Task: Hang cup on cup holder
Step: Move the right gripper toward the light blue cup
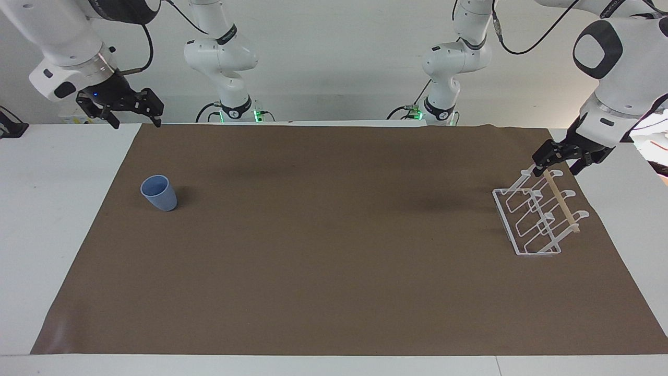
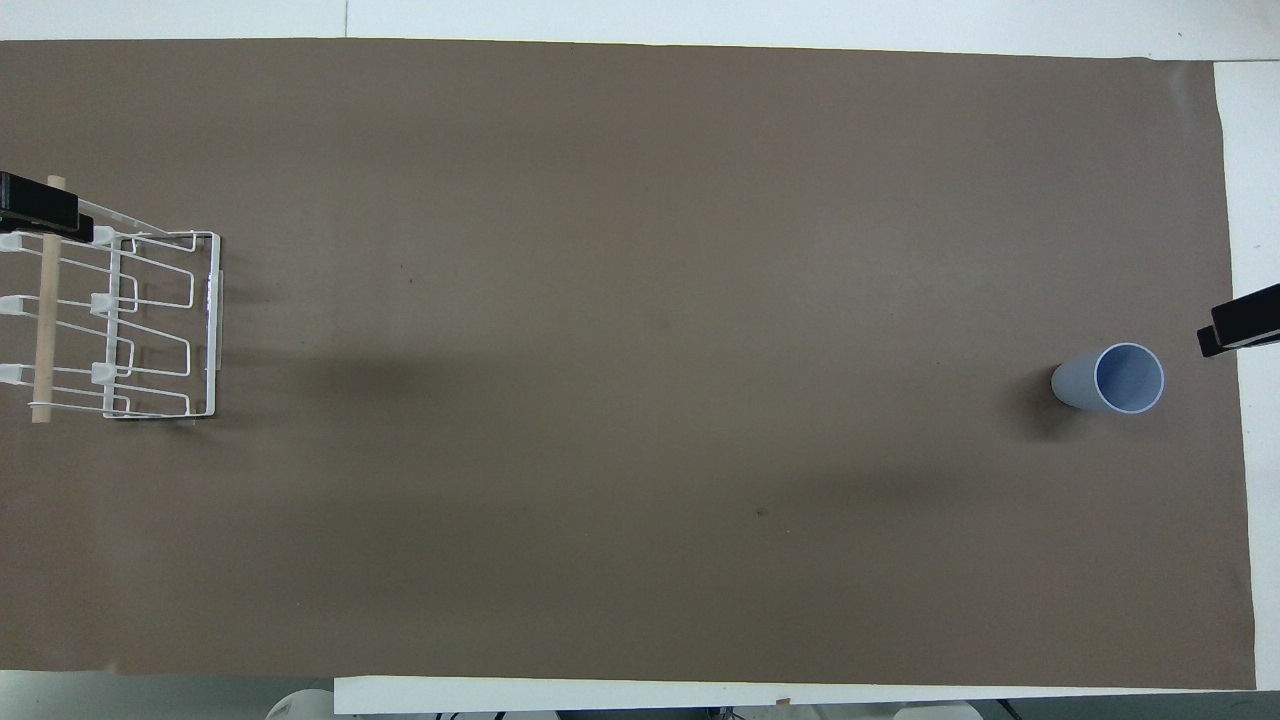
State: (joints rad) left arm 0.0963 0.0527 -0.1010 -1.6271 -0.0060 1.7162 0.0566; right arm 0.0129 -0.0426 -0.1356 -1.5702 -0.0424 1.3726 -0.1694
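left gripper [image 1: 559, 163] raised over cup holder [image 1: 537, 219] rod end, fingers' state unclear, right gripper [image 1: 133, 112] raised, fingers released, cup [image 1: 159, 192] upright

Left pincer [image 2: 35, 215] cut by overhead edge, right pincer [image 2: 1240, 325] likewise

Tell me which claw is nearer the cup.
Right. The right claw hangs near the cup at its end of the table; the left claw is at the rack.

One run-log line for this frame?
cup: upright on mat, untouched | cup holder: empty | left gripper: raised over its rod | right gripper: raised
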